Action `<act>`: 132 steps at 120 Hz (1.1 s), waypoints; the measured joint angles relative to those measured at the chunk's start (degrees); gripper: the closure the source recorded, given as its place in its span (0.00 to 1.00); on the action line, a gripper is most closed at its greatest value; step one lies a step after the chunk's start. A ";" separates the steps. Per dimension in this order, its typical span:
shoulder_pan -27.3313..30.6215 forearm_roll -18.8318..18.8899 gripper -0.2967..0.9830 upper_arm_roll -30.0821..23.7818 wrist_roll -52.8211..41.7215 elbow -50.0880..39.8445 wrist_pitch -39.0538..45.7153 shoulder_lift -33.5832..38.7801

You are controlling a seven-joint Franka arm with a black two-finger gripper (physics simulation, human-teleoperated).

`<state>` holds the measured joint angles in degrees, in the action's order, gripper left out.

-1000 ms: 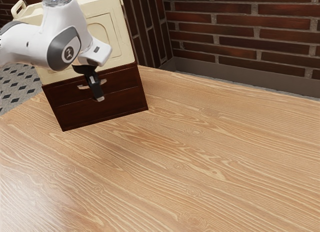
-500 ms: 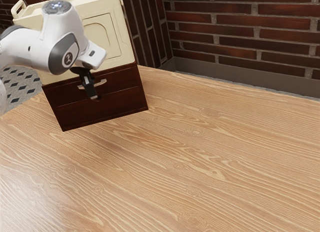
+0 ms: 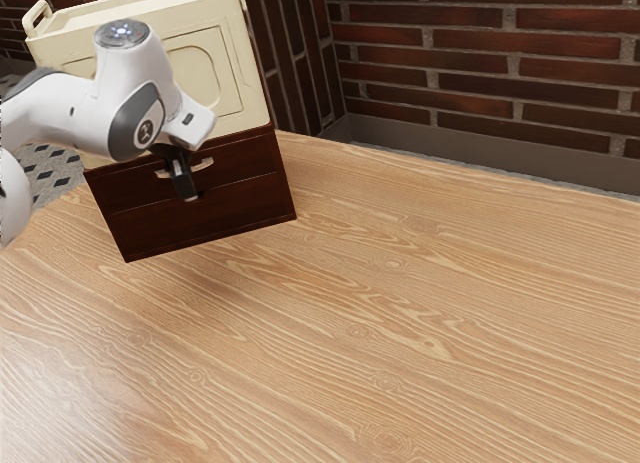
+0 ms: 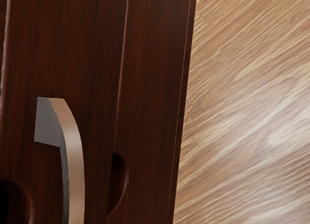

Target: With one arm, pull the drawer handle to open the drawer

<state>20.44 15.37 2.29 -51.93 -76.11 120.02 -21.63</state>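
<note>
The gripper (image 3: pixel 186 183) points down in front of the upper drawer, across the middle of its pale curved handle (image 3: pixel 204 165). Whether its fingers touch the handle cannot be told. The dark brown drawer front (image 3: pixel 245 157) sits flush in the wooden cabinet (image 3: pixel 205 218). In the wrist view, the metal handle (image 4: pixel 74 161) stands out from the dark drawer front (image 4: pixel 63 50), and its lower part runs out of the picture. Two dark rounded patches lie on the wood, one on each side of the handle.
A cream-coloured case (image 3: pixel 240 83) rests on top of the cabinet, behind the hand. The wooden table (image 3: pixel 400 313) stretches out in front of the cabinet, and a brick wall (image 3: pixel 480 83) rises beyond its far edge.
My hand has moved slightly down and turned, and the gripper has shifted a little toward the exterior view's left. The drawer front and handle have stayed where they were.
</note>
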 joint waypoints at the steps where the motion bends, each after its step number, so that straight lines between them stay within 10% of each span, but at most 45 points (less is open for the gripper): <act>1: 0.01 0.00 0.24 -0.01 -0.02 0.07 0.02 -0.07; 82: 0.75 -0.07 0.24 -0.09 -1.00 1.29 0.87 -2.98; 132: 0.82 -0.37 0.47 -0.14 -1.15 1.29 0.93 -2.54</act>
<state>21.26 15.00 2.15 -53.08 -74.82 120.95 -24.17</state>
